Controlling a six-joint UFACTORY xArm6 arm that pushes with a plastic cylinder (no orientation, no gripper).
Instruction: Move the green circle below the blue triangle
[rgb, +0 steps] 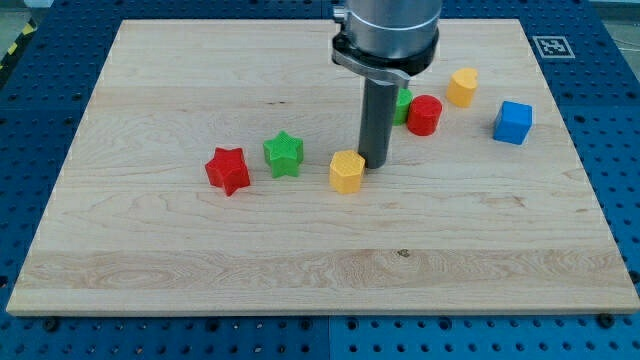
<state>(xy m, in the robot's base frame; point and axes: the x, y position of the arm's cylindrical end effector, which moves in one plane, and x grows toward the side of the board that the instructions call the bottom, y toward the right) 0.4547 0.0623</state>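
The green circle (403, 104) is mostly hidden behind my rod; only a green sliver shows beside the red round block (424, 115). No blue triangle can be made out; the only blue block is a blue cube (513, 122) at the view's right. My tip (375, 161) rests on the board just right of the yellow hexagon block (347, 171), almost touching it, and below-left of the green circle.
A green star (284, 153) and a red star (228, 169) lie left of the yellow hexagon. Another yellow block (462, 87) sits above-right of the red round block. The wooden board (150, 270) lies on a blue perforated table.
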